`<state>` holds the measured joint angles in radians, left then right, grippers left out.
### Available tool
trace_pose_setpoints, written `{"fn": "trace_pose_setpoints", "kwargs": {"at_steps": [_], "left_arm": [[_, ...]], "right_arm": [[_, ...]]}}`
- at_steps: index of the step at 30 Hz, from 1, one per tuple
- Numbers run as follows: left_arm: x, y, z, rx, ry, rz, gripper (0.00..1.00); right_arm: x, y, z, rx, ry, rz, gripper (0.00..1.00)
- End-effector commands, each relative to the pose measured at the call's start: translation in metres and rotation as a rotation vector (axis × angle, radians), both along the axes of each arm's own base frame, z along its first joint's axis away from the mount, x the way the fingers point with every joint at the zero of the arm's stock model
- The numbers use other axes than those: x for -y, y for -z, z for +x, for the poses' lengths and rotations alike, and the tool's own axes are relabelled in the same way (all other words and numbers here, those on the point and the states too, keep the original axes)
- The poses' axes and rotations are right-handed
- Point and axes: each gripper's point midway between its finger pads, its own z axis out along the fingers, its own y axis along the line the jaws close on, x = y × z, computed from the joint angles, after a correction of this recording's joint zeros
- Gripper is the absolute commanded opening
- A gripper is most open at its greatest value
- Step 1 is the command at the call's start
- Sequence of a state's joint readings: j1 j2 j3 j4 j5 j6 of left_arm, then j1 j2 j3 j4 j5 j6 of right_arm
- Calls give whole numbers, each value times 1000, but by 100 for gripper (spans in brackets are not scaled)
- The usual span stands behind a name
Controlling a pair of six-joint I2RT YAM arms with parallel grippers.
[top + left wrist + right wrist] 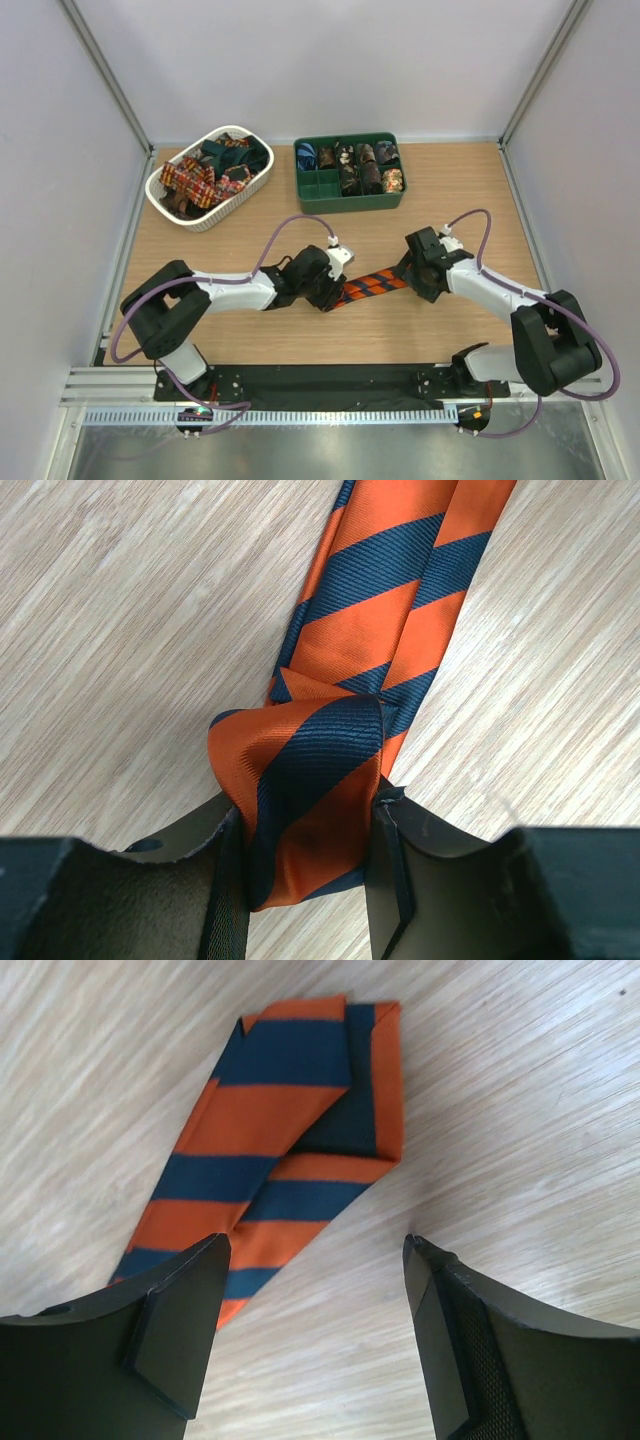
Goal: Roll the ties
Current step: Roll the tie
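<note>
The orange-and-navy striped tie (372, 286) lies flat on the worktop (450, 190) at centre frame in the top view, running diagonally between the two grippers.

The left gripper (305, 825) is closed on one end of the tie. At bottom centre of the left wrist view, a looped fold of fabric is pinched between both fingers. The rest of its length extends toward the upper right of that frame.

The right gripper (315, 1250) stands with jaws apart and holds nothing. The tie's other end, folded over, lies on the worktop in the upper left of the right wrist view.

At upper left of the top view, a white basket (205, 222) contains loose ties (190, 180). To its right, a green tray (345, 207) holds rolled ties (365, 165) in its compartments.
</note>
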<state>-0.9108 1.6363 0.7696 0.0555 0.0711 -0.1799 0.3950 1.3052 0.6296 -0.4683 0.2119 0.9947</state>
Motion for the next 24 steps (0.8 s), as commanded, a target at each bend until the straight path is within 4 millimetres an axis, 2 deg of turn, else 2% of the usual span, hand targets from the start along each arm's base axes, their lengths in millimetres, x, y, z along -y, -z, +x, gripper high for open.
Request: {"fn": "trace_pose_setpoints", "kwargs": {"at_steps": [1, 5, 8, 11, 14, 17, 18, 20, 21, 23, 24], "left_arm": [[-23, 24, -15, -50, -1, 114, 34], [-22, 24, -16, -45, 11, 117, 33], [-20, 23, -17, -43, 24, 114, 33], [-19, 23, -19, -40, 35, 114, 33], [-19, 22, -20, -40, 43, 113, 33], [-18, 21, -21, -40, 48, 111, 33], [-17, 22, -22, -43, 53, 109, 33], [-16, 22, -24, -42, 63, 111, 32], [-16, 22, -24, -41, 69, 113, 32], [-15, 22, -27, -47, 85, 115, 32], [-13, 20, -27, -49, 94, 109, 32]], "right_arm": [[12, -10, 20, 45, 123, -55, 76], [22, -8, 34, 56, 162, -127, 76], [20, -9, 44, 55, 160, -143, 75], [19, -2, 50, 29, 165, -165, 72], [22, 7, 52, 3, 172, -192, 64], [25, 13, 51, 4, 169, -215, 42], [25, 13, 54, 24, 173, -211, 31], [26, 10, 59, 48, 167, -213, 20], [27, 8, 61, 56, 154, -225, 9], [27, 3, 69, 65, 140, -233, 1], [31, 2, 72, 59, 137, -241, 1]]}}
